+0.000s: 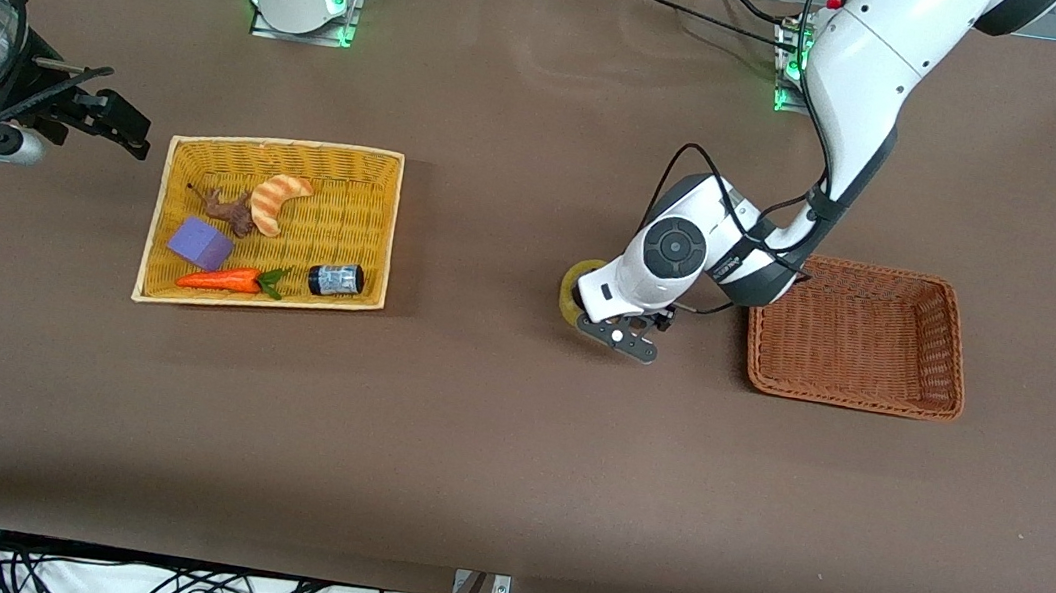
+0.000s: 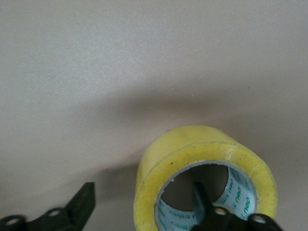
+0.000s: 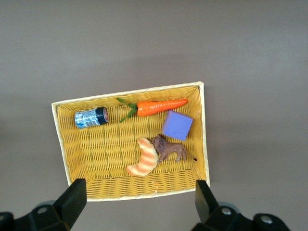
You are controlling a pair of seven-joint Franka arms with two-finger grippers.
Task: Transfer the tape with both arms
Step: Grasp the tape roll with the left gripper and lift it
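While on the table, tape (image 2: 204, 180) around one finger (image 2: 202, 199) of wide left claw (image 2: 144, 211).

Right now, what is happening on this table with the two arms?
The left gripper is down at the tape, which lies flat on the table between the two baskets. Its fingers are spread, one inside the roll's hole and one outside, not yet closed. The brown basket beside it holds nothing. The right gripper waits open beside the yellow basket, which holds toys.
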